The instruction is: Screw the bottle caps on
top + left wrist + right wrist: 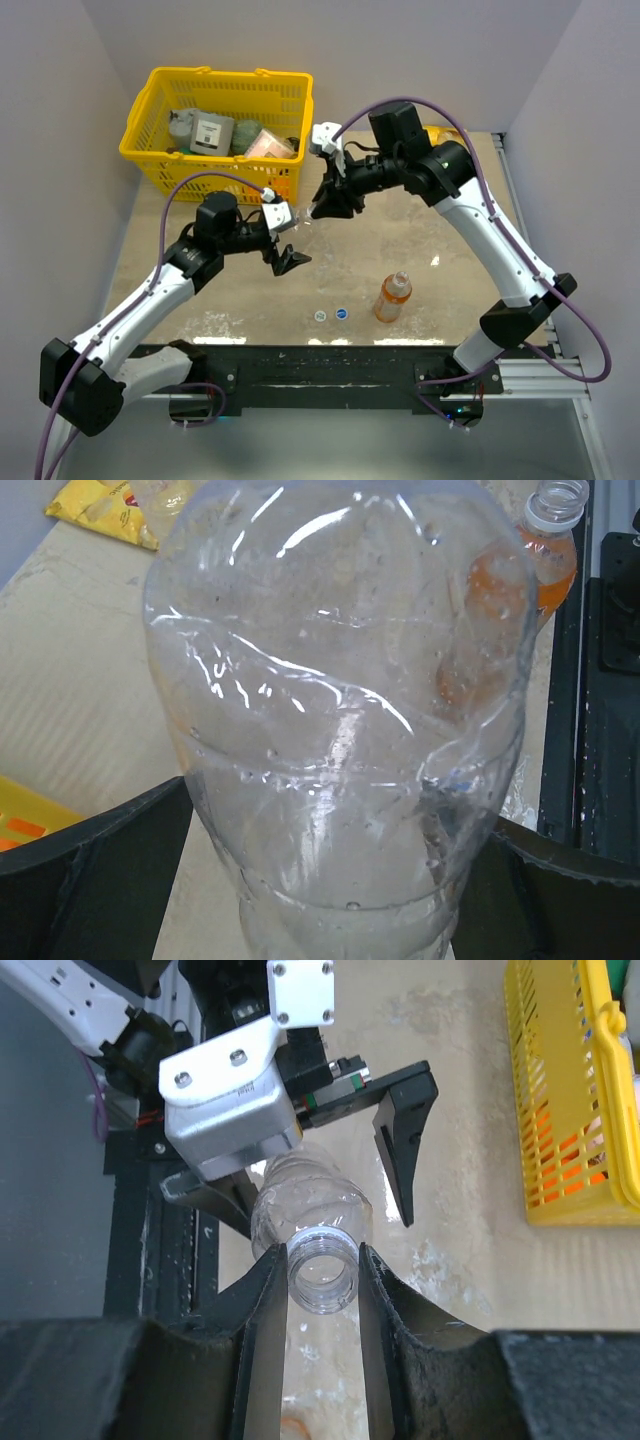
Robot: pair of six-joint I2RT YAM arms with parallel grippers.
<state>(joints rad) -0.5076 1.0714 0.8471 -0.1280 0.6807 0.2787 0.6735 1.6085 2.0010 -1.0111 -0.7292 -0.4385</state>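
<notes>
**Bottle caps [342,313] lie loose, one clear bottle [312,1200] is held up**

Two caps lie side by side on the surface [400,240], close to the near edge. One is blue and the one [320,317] just left of it is whitish. Near them, to the right, the orange bottle [393,297] stands upright. Its top is open, with no cap on it.

The right tool [330,205] is closed tight on the neck of the clear bottle and holds it up off the surface. From the right wrist you can look straight into the bottle's round mouth, and it has no cap either.

The left tool [288,258] is open as wide as it goes. The body of the clear bottle sits between its two black fingers [90,880]. I cannot tell if the fingers touch the bottle.

A yellow basket [160,150] full of boxes and packets stands at the far left of the surface. A yellow packet [100,510] lies on the surface, well apart from the caps.
</notes>
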